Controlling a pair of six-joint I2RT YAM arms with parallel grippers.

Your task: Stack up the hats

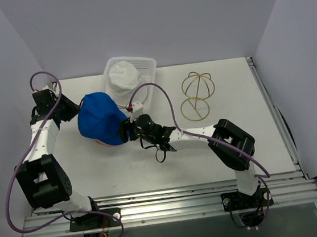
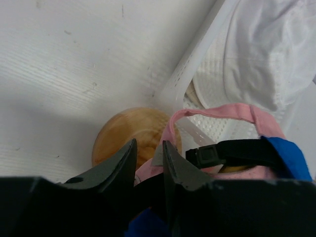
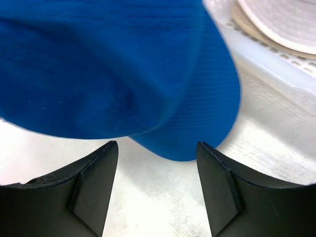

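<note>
The royal blue cap (image 1: 101, 119) lies over the pink cap, whose edge (image 1: 100, 143) peeks out below it, left of the table's middle. My left gripper (image 1: 75, 113) is at the caps' left side. In the left wrist view its jaws (image 2: 149, 154) are nearly closed on the pink cap's back band (image 2: 217, 111), beside the black strap and buckle (image 2: 232, 152). My right gripper (image 1: 129, 130) is open at the blue cap's right. The blue brim (image 3: 192, 118) sits just beyond its fingertips (image 3: 157, 148). The off-white hat (image 1: 124, 75) lies in the basket.
The white mesh basket (image 1: 147, 62) stands at the back centre, and its wall (image 2: 197, 64) is close to the left gripper. A round wooden base (image 2: 129, 132) sits under the caps. A gold wire dome frame (image 1: 197, 94) lies at the back right.
</note>
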